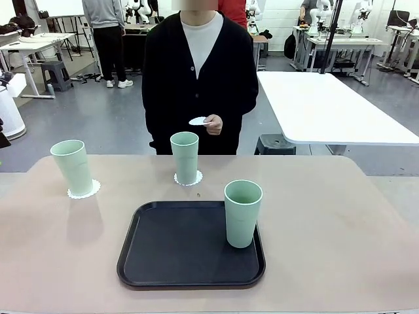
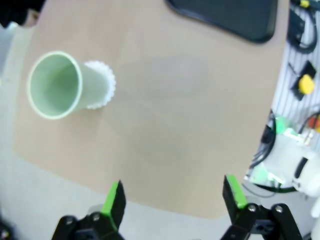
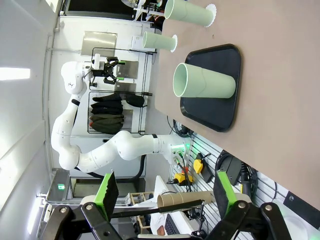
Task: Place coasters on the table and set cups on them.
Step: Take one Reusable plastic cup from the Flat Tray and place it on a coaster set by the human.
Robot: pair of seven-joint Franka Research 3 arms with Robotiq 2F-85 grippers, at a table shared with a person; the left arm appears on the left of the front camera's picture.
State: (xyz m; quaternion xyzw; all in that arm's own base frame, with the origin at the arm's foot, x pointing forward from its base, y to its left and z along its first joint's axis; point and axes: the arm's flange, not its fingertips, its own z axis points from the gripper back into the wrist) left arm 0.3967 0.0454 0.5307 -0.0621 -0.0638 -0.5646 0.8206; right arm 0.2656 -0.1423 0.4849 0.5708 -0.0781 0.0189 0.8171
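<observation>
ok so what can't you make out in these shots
Front view: the held coaster in the person's hand is partly covered by fingers, and too small to show its edge.
Front view: the speck on the table beyond the tray is too small to identify.
Left wrist view: the tray is cut off by the top edge; the cup hides most of the coaster beneath it.
</observation>
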